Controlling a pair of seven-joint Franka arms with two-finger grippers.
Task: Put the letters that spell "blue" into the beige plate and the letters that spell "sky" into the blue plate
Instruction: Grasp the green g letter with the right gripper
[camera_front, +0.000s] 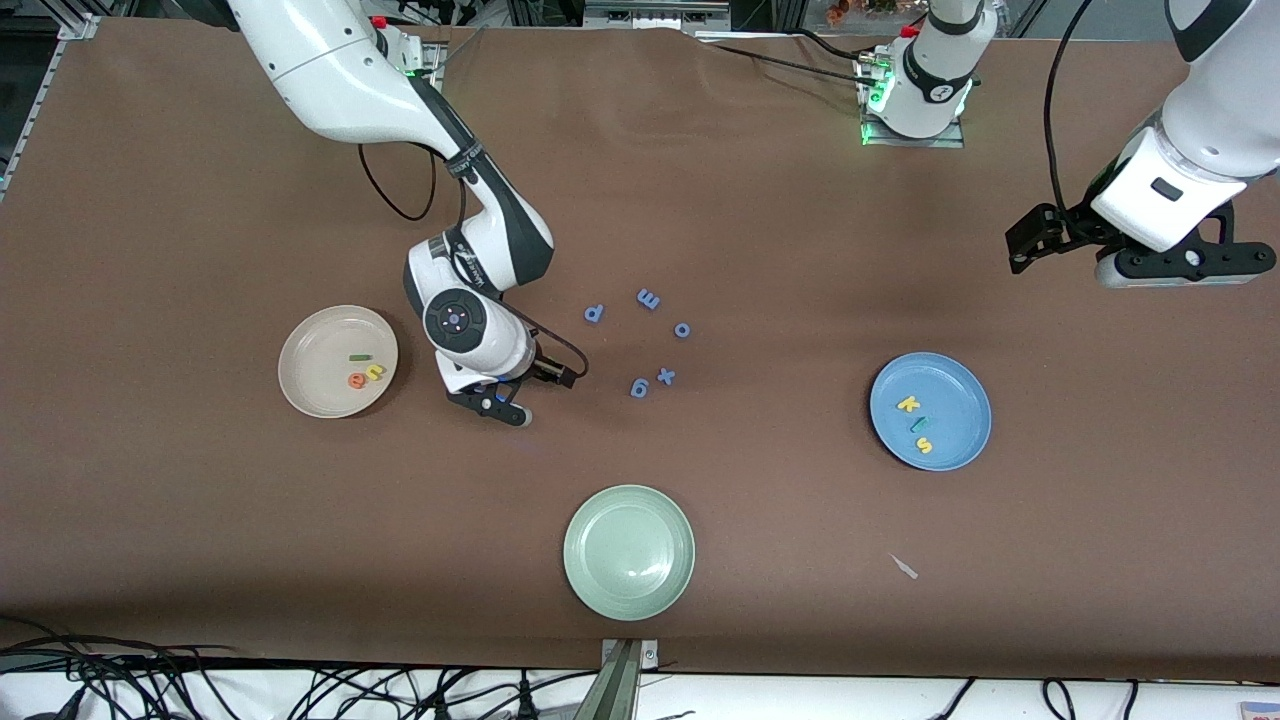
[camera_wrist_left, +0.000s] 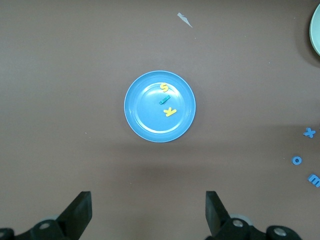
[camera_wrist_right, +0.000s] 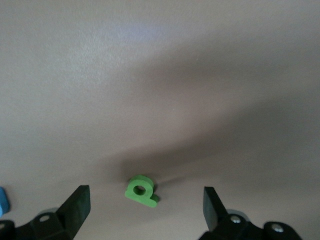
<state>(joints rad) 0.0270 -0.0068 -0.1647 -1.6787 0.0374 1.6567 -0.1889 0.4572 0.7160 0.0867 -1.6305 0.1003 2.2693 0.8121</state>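
Note:
The beige plate (camera_front: 318, 338) holds the green "l" (camera_front: 360, 357), the yellow "u" (camera_front: 375, 372) and the orange "e" (camera_front: 355, 380). The green "b" (camera_wrist_right: 141, 191) lies flat on the table between the fingers of my open right gripper (camera_wrist_right: 146, 189) (camera_front: 495, 403), which hangs low over it beside the beige plate. In the front view the hand hides the "b". The blue plate (camera_front: 952, 385) (camera_wrist_left: 145, 117) holds the yellow "k" (camera_front: 908, 404) (camera_wrist_left: 170, 111), a thin teal letter and the yellow "s" (camera_front: 924, 445) (camera_wrist_left: 164, 88). My left gripper (camera_front: 1180, 264) (camera_wrist_left: 148, 196) waits open and empty, high over the table's left-arm end.
Several blue-purple letters (camera_front: 648, 340) (camera_wrist_left: 310, 133) lie scattered mid-table between the two plates. A pale green plate (camera_front: 628, 585) (camera_wrist_left: 316, 30) sits nearer the front camera. A small white scrap (camera_front: 904, 566) (camera_wrist_left: 185, 19) lies nearer the front camera than the blue plate.

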